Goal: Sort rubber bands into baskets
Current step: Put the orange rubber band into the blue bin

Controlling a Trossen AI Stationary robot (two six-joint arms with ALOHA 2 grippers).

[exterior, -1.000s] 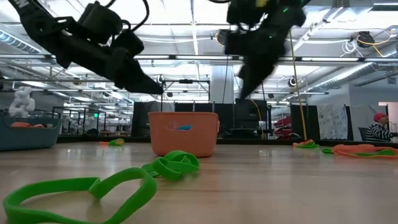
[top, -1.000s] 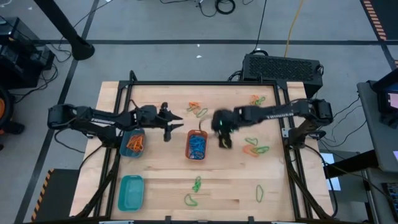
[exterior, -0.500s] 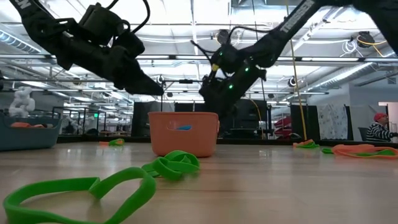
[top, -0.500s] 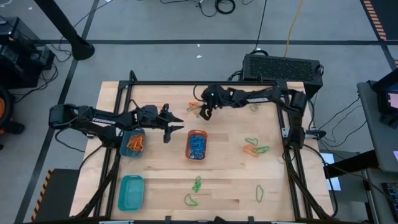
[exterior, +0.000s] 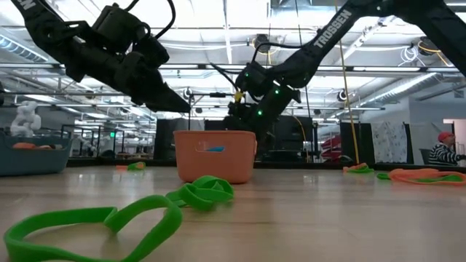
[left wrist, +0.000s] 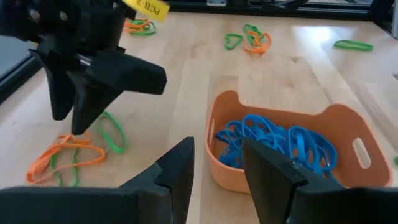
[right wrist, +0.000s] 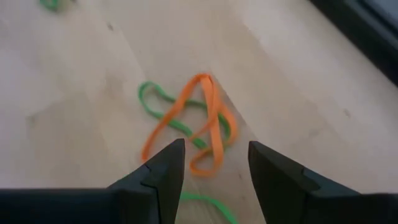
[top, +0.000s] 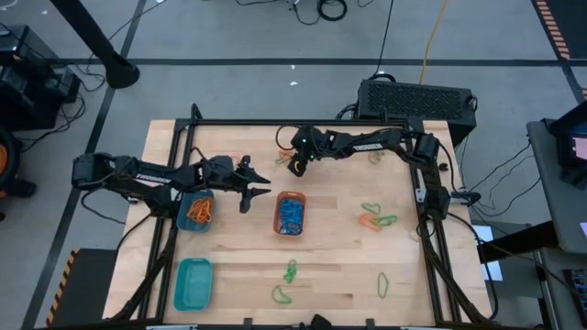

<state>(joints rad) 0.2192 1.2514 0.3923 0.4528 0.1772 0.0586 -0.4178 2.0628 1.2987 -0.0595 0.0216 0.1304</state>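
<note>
Right wrist view looks past my right claw [right wrist: 211, 165], fingers [right wrist: 163, 171] spread with nothing between them, hanging just above a tangle of orange and green bands [right wrist: 189, 127] on the bare wood. Seen from overhead, that claw [top: 298, 158] sits near the far edge of the table [top: 339, 275], at about 12 o'clock from the orange basket [top: 290, 214], with the tangle right under it.

My left claw [top: 260, 181] waits with its fingers apart and empty, in the air at 10 o'clock of the orange basket and near it. Its own camera shows the fingers [left wrist: 180, 165] framing the basket's rim [left wrist: 214, 134], which holds a heap of blue bands [left wrist: 273, 142].

Outward from there: at 9 o'clock of the orange basket, under my left arm, the blue basket [top: 196, 211] holds orange bands. The teal basket [top: 193, 282] lies at 7 o'clock, near the front edge. A green and orange cluster [top: 376, 218] lies at 3 o'clock, well apart. Green bands [top: 290, 271] lie at 6 o'clock, another [top: 281, 295] beyond them, and one more [top: 382, 285] toward 4 o'clock. The low view shows green bands [exterior: 95, 222] close up in front of the orange basket [exterior: 215, 155].
</note>
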